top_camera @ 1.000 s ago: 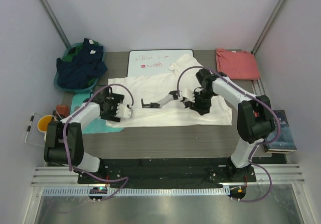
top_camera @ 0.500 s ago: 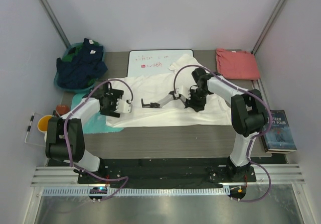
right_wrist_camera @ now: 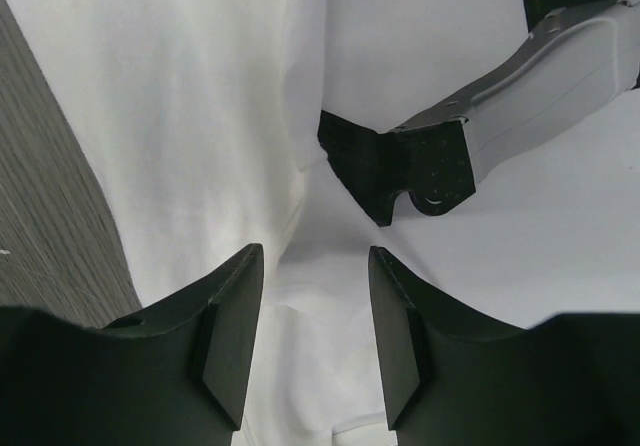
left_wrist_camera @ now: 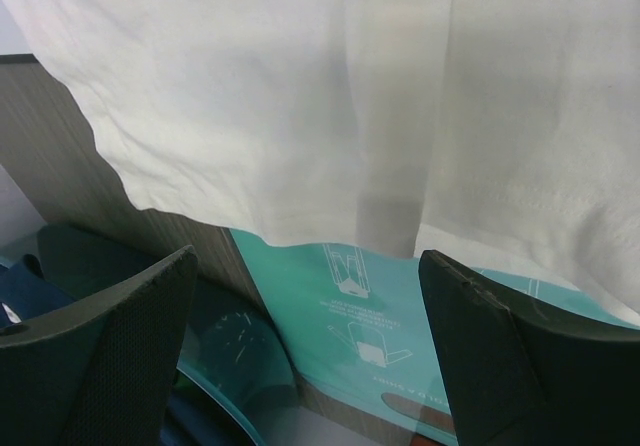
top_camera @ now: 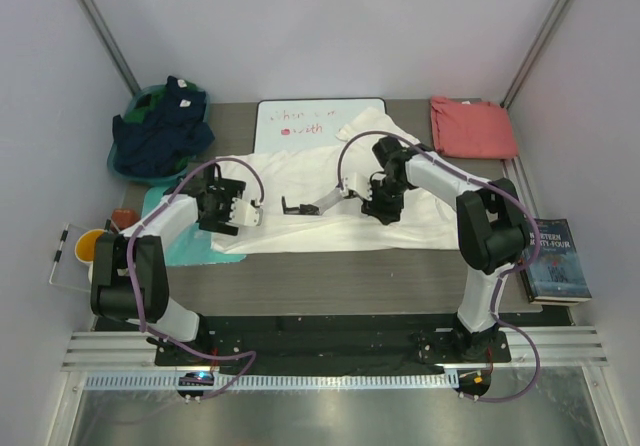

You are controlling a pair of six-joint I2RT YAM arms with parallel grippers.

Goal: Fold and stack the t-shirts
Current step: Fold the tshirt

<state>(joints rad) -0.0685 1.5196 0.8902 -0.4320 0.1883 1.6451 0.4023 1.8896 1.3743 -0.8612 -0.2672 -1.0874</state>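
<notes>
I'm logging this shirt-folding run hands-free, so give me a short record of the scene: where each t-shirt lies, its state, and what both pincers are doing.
cream-white t-shirt: partly folded on the table, left edge lying over the teal board
salmon-red t-shirt: looks folded, far right corner, apart from the cream one
left pincer: open, empty, over the cream shirt's left edge
right pincer: open, empty, above the cream shirt near its chest print
stack: not yet made
</notes>
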